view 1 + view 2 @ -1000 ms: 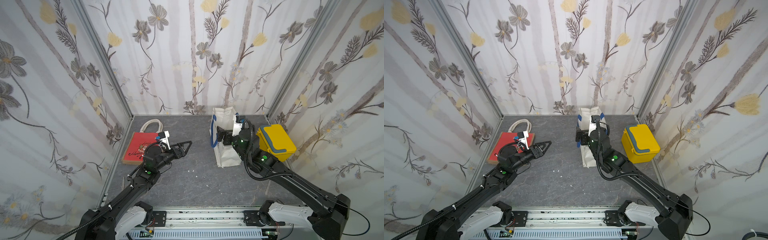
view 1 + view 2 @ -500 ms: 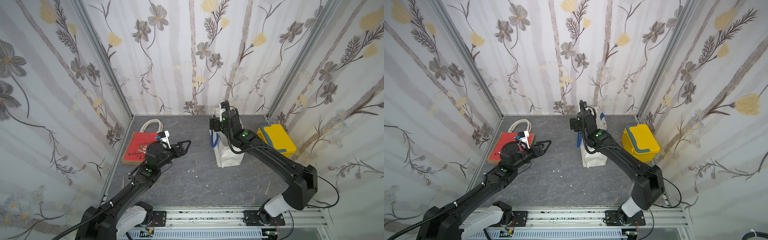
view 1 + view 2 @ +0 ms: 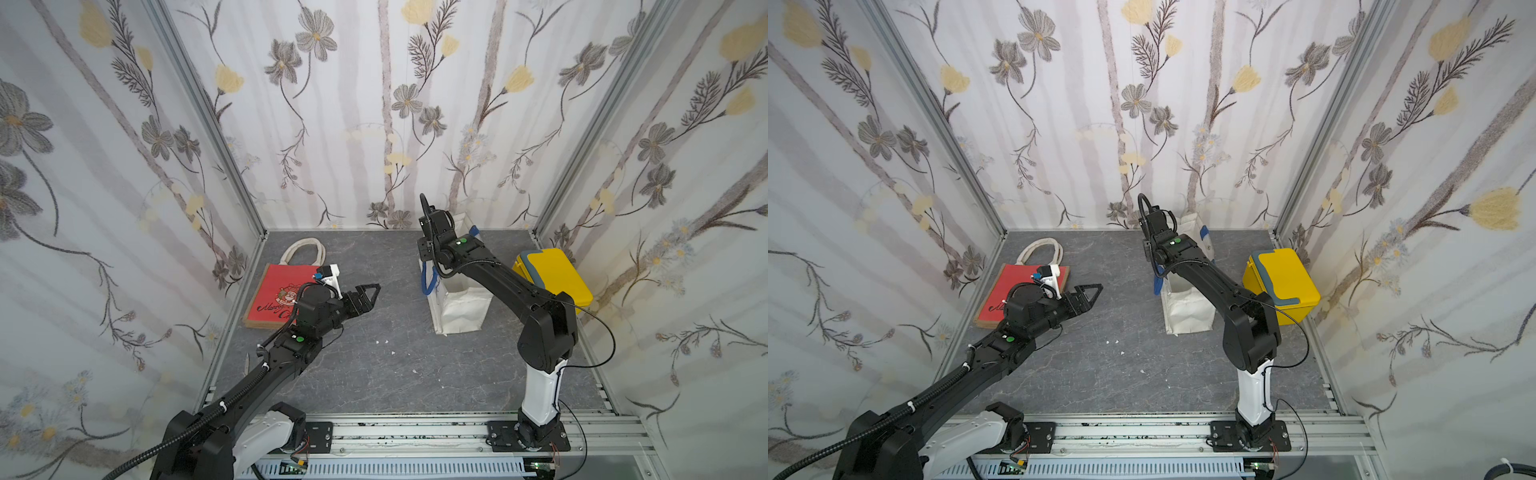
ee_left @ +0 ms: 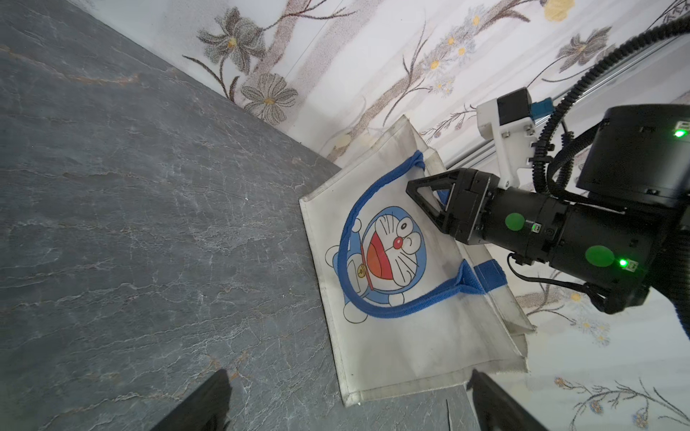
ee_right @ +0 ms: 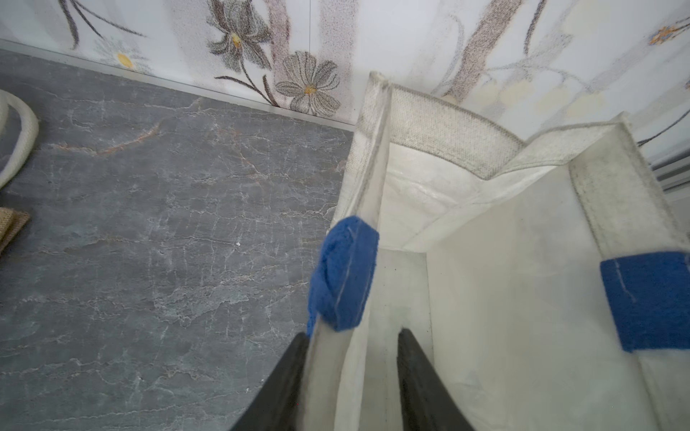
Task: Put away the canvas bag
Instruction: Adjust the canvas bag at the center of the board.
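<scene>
The canvas bag (image 3: 457, 307) (image 3: 1187, 311) is white with blue handles and a cartoon cat print (image 4: 388, 250). It stands upright with its mouth open near the back wall. My right gripper (image 5: 353, 332) (image 4: 422, 194) reaches down over the bag's rim and straddles the side wall by a blue handle end (image 5: 343, 272). One finger is outside against the cloth and the other is inside, with a gap left to the wall, so it is still open. My left gripper (image 3: 368, 295) (image 4: 347, 373) hovers open over the floor, pointing at the bag and holding nothing.
A flat red tote (image 3: 278, 297) with pale handles lies at the left wall, under my left wrist. A yellow lidded box (image 3: 552, 278) (image 3: 1283, 282) stands right of the canvas bag by the right wall. Grey floor (image 3: 395, 365) lies between the arms.
My right arm has swung over and down to the bag's rim, and its jaws have narrowed around the side wall. The left arm has barely moved.
</scene>
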Robot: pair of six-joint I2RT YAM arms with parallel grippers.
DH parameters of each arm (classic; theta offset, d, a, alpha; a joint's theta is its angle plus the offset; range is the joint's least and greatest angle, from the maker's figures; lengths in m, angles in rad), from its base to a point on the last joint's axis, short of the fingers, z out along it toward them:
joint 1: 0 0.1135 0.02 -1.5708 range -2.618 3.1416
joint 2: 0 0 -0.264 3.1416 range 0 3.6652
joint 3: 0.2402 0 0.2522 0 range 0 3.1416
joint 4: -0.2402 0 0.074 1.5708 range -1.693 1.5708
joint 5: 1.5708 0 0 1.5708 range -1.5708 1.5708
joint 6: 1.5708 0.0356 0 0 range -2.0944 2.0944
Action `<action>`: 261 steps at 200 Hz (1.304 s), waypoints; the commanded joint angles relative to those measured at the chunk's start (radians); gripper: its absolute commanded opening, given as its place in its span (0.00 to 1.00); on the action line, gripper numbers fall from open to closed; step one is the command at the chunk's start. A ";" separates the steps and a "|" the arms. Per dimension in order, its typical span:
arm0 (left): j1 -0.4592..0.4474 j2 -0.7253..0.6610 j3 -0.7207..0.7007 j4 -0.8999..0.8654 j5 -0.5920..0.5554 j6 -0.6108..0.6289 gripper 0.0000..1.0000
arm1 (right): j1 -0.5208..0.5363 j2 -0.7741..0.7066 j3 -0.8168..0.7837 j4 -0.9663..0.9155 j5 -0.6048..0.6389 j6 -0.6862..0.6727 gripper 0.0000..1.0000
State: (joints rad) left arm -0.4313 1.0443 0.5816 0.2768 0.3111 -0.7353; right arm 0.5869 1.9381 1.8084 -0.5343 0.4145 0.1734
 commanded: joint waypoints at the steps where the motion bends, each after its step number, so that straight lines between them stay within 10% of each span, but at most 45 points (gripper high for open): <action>1: -0.002 -0.002 0.029 -0.033 -0.005 0.052 1.00 | -0.002 -0.018 0.007 -0.027 0.003 -0.075 0.20; 15: -0.001 -0.010 0.048 -0.066 -0.012 0.110 1.00 | -0.003 -0.034 0.001 -0.033 0.003 -0.117 0.00; 137: -0.007 -0.026 -0.066 0.211 0.102 0.563 1.00 | 0.012 -0.481 -0.460 0.064 -0.657 -0.424 0.00; 231: -0.082 0.108 -0.141 0.459 0.235 0.640 1.00 | 0.093 -0.725 -0.675 -0.035 -0.826 -0.448 0.08; 261: -0.115 0.171 -0.092 0.416 0.251 0.705 0.98 | 0.093 -0.795 -0.734 0.017 -0.772 -0.427 0.32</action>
State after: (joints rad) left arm -0.5323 1.1877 0.4664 0.6525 0.5228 -0.0952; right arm 0.6781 1.1767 1.1030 -0.5640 -0.3862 -0.2672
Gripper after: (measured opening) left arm 0.995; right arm 0.287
